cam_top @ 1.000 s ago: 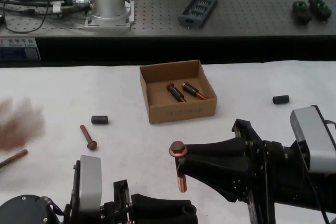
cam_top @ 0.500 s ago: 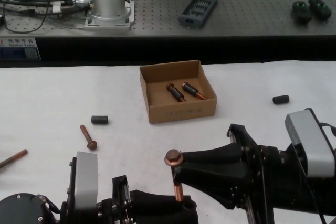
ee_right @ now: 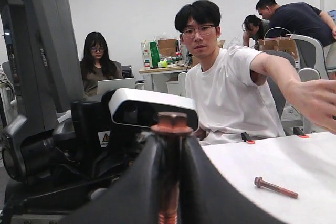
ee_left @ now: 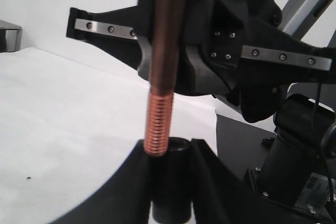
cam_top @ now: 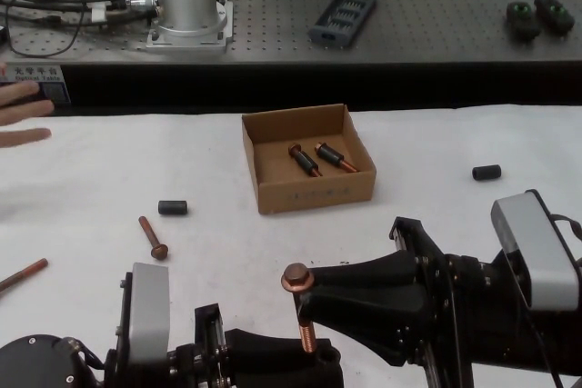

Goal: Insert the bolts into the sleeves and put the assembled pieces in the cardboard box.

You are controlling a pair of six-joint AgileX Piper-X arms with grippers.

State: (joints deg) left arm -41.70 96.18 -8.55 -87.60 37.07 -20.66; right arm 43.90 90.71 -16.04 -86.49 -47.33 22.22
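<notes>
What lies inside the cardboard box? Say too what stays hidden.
Two assembled pieces, copper bolts in dark sleeves, lie side by side on the cardboard box floor. Its near wall hides the floor strip behind it.

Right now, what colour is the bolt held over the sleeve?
Copper-coloured; the bolt shows best in the left wrist view.

The left arm (cam_top: 41,363) and the right arm (cam_top: 473,311) are finished in matt black. A pale grey camera box (cam_top: 535,252) is mounted on each wrist. Silver rails (ee_left: 286,56) with small screws are fitted across the right gripper (ee_left: 168,72), and a small warning sticker (ee_right: 104,139) is stuck on the left arm.
</notes>
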